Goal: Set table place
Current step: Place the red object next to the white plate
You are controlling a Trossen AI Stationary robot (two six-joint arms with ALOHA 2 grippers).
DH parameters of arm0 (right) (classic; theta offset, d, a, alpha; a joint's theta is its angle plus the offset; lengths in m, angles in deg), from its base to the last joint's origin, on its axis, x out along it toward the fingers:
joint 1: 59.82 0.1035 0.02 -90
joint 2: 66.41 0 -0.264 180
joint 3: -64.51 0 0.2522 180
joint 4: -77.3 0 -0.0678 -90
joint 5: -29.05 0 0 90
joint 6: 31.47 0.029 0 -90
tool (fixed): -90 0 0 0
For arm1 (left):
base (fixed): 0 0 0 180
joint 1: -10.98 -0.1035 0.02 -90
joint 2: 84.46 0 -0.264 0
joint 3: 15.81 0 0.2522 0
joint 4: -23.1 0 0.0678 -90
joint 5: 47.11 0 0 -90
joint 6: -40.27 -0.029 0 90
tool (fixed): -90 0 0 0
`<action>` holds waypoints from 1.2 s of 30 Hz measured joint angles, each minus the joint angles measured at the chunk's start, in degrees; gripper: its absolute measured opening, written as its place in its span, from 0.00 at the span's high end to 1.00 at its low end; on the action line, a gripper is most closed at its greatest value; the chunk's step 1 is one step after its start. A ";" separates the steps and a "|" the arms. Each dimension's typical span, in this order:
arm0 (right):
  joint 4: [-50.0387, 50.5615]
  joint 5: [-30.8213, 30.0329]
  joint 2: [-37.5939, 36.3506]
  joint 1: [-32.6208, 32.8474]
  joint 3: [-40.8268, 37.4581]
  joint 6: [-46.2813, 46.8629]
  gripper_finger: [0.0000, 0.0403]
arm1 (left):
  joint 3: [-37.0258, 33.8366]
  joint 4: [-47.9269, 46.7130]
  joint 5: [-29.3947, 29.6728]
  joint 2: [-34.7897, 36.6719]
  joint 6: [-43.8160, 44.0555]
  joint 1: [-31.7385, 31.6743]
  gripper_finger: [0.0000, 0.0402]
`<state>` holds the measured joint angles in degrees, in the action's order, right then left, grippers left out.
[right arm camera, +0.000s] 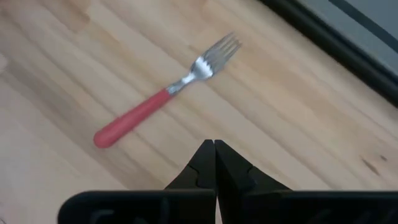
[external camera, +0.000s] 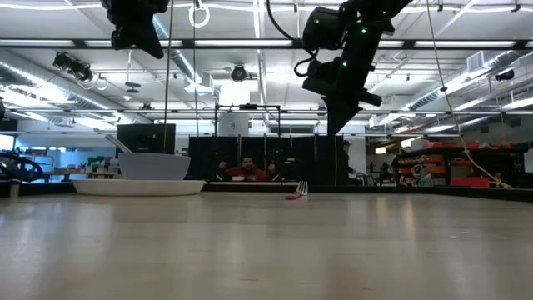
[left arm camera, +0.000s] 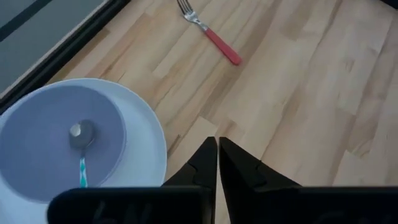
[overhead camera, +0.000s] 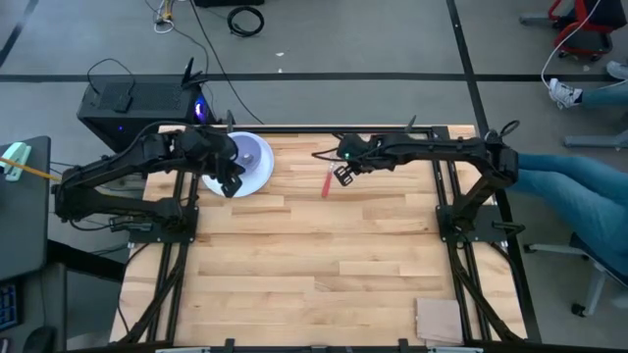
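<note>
Table [overhead camera: 324, 265]: light wood planks, black rails along the sides, mostly bare toward the near end. Tan square pad [overhead camera: 439, 319] at the near right corner, well apart from everything else.

Plate [overhead camera: 263, 179]: large, round, white, flat on the table at the far left edge. Rigid, probably heavy for its size, breakable; best taken at the rim, not the centre.

Bowl [left arm camera: 59, 140]: lavender-blue, sitting inside the plate, upright. Smooth wall, likely slippery; rim pinch judged safest.

Left gripper [overhead camera: 232, 184]: hovering above the near edge of the plate, clear of it in the low view. Fingers pressed together, nothing between them.

Right gripper [overhead camera: 342, 175]: hovering just beside the fork, raised well off the table in the low view. Fingers likewise pressed together, holding nothing.

Fork [right arm camera: 165, 93]: red handle, silver tines, lying flat on bare wood to the right of the plate, apart from it. Light, stiff, low profile; hard to get under. Handle middle judged the best hold: thicker and less slick than the metal neck.

Spoon [left arm camera: 81, 140]: small, silver bowl end resting inside the lavender bowl, handle leaning on its wall. Very light, apt to slide or rattle if the bowl is shifted
</note>
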<state>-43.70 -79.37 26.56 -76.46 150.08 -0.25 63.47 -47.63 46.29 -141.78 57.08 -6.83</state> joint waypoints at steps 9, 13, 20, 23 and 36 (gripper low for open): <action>-1.54 3.18 4.79 0.31 0.00 -2.63 1.00 | 0.02 0.64 0.02 -4.66 -0.06 2.14 0.98; -5.02 7.91 8.10 0.30 0.00 -5.34 1.00 | 0.02 0.72 0.02 -5.72 -0.09 2.84 0.96; -10.74 12.54 14.56 -0.92 0.00 -10.11 1.00 | 0.02 0.81 0.04 -5.77 -0.10 3.09 0.93; -12.61 12.96 17.46 -2.54 0.00 -11.53 1.00 | 0.02 0.83 0.03 -5.71 -0.09 3.09 0.96; -17.44 13.31 19.65 -6.36 0.04 -15.92 1.00 | 0.07 1.05 0.04 -5.71 -0.08 3.06 0.94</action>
<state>-61.14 -66.06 46.21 -82.82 150.13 -16.17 63.54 -46.58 46.33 -147.48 57.00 -3.76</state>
